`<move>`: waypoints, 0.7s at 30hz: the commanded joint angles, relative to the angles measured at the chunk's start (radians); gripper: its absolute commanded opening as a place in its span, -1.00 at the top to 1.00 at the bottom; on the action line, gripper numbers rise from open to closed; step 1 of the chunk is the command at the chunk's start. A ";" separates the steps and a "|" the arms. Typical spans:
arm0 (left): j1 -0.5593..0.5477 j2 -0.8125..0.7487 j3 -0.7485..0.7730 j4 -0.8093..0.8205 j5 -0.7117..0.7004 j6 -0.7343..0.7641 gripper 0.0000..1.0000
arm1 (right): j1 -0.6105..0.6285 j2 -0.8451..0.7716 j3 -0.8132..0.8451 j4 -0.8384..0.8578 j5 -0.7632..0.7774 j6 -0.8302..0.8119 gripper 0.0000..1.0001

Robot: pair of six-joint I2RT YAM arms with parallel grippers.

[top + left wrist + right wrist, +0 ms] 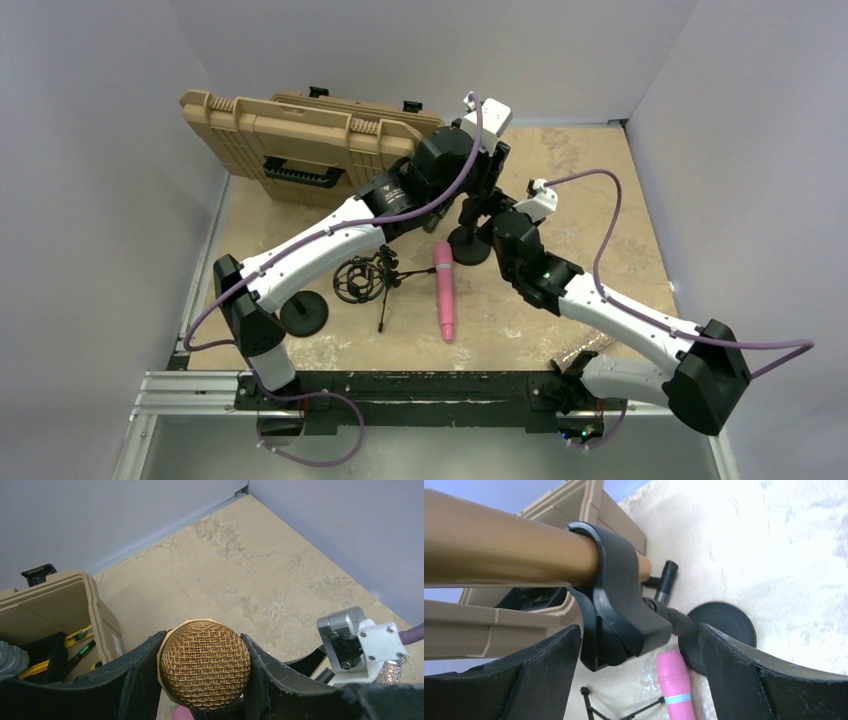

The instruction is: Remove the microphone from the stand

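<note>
Left wrist view: left gripper clenched on microphone at gold mesh head, bottom centre. Right wrist view: body seated in stand clip, right gripper spread around clip. Likely rigid, hefty; round grille dentable, slip-prone; body offers firmer hold.

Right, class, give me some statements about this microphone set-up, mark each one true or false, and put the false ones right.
1. The gold microphone sits in the black clip of the stand. True.
2. The right gripper holds the pink microphone. False: the pink microphone lies on the table, in no gripper. The right gripper's jaws stand apart on either side of the black clip.
3. The left gripper has a finger on each side of the gold microphone's mesh head. True.
4. The tan case is shut. False: it is open, and tools show inside it.
</note>
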 commanded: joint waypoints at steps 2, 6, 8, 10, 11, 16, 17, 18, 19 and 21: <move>0.007 -0.011 0.056 0.054 -0.015 0.021 1.00 | 0.002 -0.057 0.016 0.184 0.031 -0.193 -0.67; 0.009 -0.009 0.055 0.067 0.016 0.038 1.00 | 0.003 -0.100 -0.011 0.254 -0.029 -0.268 -0.57; 0.013 -0.008 0.055 0.068 0.035 0.042 1.00 | 0.003 -0.105 -0.018 0.263 -0.072 -0.275 -0.55; 0.020 -0.007 0.057 0.068 0.051 0.040 1.00 | 0.003 -0.104 -0.019 0.257 -0.094 -0.270 -0.56; 0.024 -0.006 0.059 0.066 0.059 0.035 1.00 | 0.003 -0.101 -0.020 0.256 -0.104 -0.269 -0.57; 0.048 0.001 0.075 0.048 0.103 0.003 1.00 | 0.003 -0.055 -0.012 0.264 -0.104 -0.268 -0.61; 0.051 0.003 0.076 0.046 0.108 0.000 1.00 | 0.002 -0.043 -0.005 0.261 -0.103 -0.266 -0.62; 0.054 0.004 0.076 0.045 0.113 -0.004 1.00 | 0.002 -0.028 -0.002 0.263 -0.106 -0.265 -0.63; 0.057 0.004 0.080 0.040 0.119 -0.010 1.00 | 0.002 -0.017 0.000 0.265 -0.111 -0.265 -0.63; 0.064 0.008 0.082 0.035 0.130 -0.019 1.00 | 0.003 0.002 0.005 0.267 -0.118 -0.266 -0.63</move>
